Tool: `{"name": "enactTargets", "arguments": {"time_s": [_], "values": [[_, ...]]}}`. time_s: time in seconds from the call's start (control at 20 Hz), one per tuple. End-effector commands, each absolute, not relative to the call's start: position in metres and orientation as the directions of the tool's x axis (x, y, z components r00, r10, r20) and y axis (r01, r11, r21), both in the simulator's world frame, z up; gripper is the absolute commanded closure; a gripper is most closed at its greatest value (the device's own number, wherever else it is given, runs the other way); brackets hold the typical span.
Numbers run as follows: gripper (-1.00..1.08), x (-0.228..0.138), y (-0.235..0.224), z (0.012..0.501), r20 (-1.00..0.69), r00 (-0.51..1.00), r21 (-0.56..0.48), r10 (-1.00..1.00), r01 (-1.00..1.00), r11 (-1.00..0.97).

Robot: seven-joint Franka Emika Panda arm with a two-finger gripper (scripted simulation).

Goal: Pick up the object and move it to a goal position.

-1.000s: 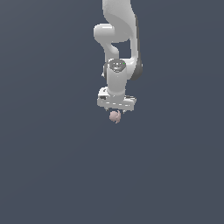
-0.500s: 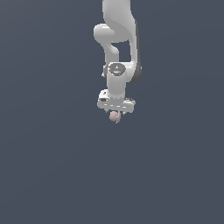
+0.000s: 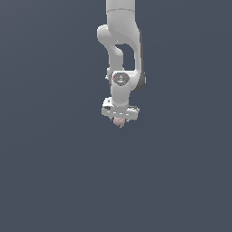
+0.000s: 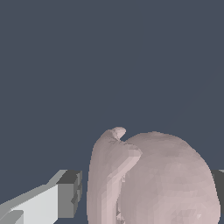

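The object [image 3: 119,121] is a small pale pink lumpy blob with a little pointed nub. It lies on the dark grey floor and pokes out just below the white hand in the exterior view. It fills much of the wrist view [image 4: 153,179]. My gripper [image 3: 119,118] is over it with a finger on either side. One grey-tipped finger [image 4: 68,192] stands a narrow gap away from the blob. The other finger [image 4: 220,183] barely shows at the picture's edge, next to the blob. The jaws look open around it.
The white arm [image 3: 121,41] comes in from the top of the exterior view. Plain dark grey floor [image 3: 54,172] surrounds the object on all sides.
The wrist and hand have shifted a little down the exterior view, closer to the pink object. The object has stayed in place.
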State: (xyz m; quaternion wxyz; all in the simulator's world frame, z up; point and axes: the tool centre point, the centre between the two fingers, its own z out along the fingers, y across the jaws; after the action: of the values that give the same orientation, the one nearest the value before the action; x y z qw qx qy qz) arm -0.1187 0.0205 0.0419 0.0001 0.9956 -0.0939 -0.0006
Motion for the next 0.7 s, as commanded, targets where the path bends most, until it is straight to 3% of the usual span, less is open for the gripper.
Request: {"name": "enactTargets", "arguments": {"time_s": [0.0,0.65], "values": [[1.08,-0.1183,0.0206,0.0406,0.000,0.982,0.000,-0.187,-0.187,-0.982],[1.08,-0.1169,0.0206,0.0436,0.001,0.982,-0.001,-0.186,-0.186,-0.982]]}}
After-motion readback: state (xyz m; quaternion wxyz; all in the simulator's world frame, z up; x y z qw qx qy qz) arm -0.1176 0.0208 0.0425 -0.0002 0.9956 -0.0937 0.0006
